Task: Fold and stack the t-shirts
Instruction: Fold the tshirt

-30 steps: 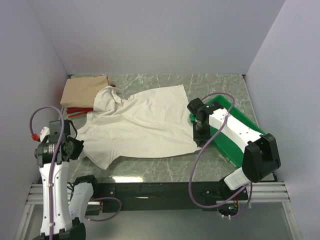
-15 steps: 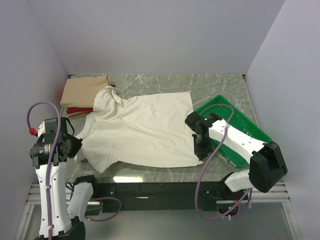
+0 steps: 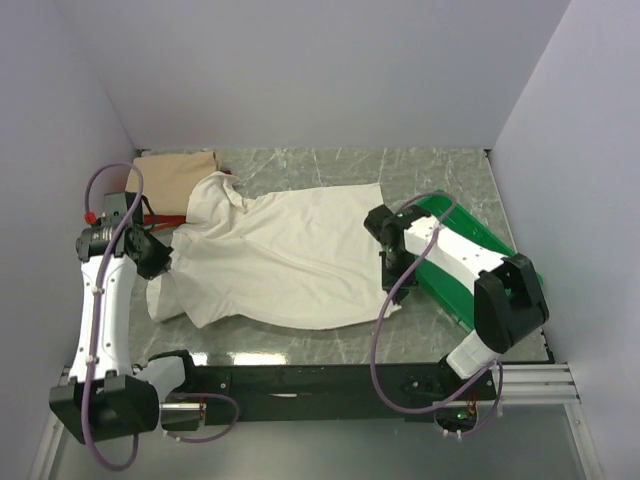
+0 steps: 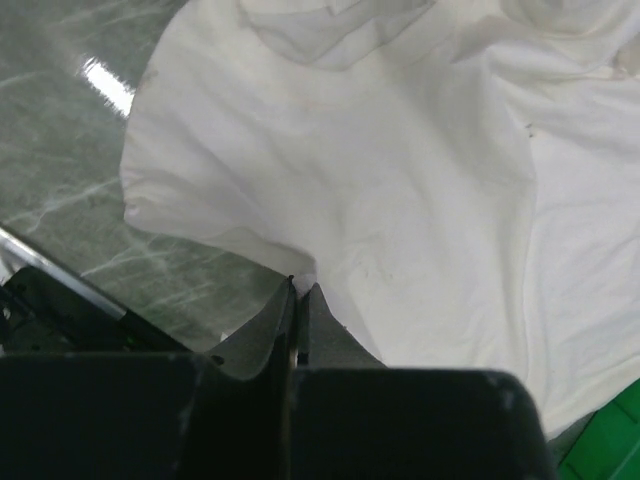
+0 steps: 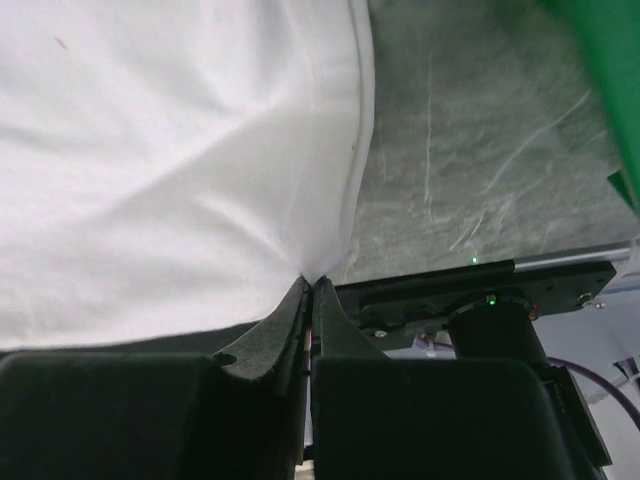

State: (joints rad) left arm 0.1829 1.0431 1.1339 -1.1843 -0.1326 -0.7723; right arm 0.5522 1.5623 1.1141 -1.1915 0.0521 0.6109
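With left gripper (image 4: 300, 300) and right gripper (image 5: 310, 290) clamped on the cream t-shirt (image 3: 290, 255), I swung the left one up-frame, carrying the shirt's raised edge along.

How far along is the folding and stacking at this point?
Done: the tan shirt looks folded at the far left corner, lying on the red shirt. In hand: the cream shirt lies spread out, left gripper and right gripper each pinching an edge. Left: folding it and stacking it.
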